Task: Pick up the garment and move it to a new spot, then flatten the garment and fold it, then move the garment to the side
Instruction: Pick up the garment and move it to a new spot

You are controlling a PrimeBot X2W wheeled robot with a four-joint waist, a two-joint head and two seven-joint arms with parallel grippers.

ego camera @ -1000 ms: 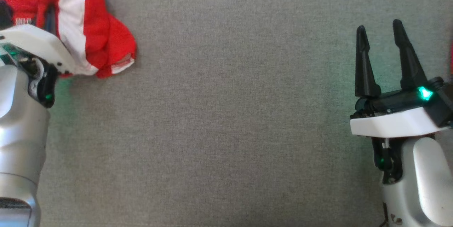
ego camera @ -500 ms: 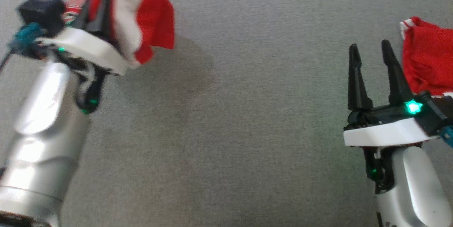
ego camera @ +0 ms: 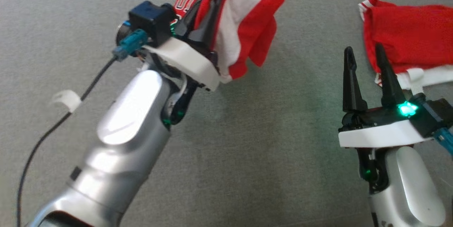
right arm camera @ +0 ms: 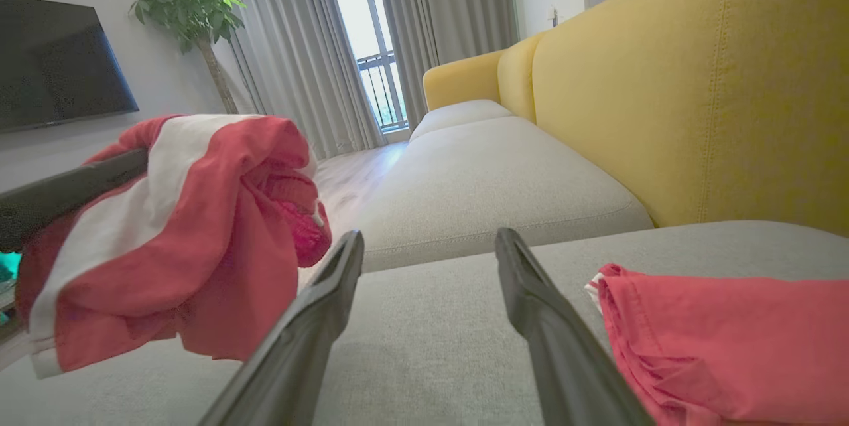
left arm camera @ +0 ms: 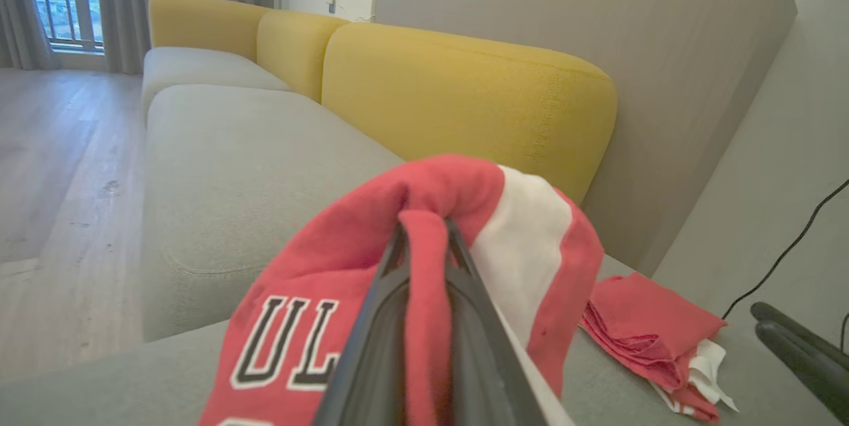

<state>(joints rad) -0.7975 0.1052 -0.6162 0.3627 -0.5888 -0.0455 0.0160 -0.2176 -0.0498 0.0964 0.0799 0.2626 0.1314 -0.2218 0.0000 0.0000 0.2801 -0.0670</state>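
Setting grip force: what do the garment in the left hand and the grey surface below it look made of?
The held garment looks like soft matte knit, probably cotton jersey: it drapes and bunches limply. The grey surface looks like coarse woven upholstery, matte, with a flecked weave showing.

Head camera looks down; both wrist cameras (low over seat (right arm camera: 431,346)) show yellow backrest (left arm camera: 464,94); all share the held garment (ego camera: 247,15).
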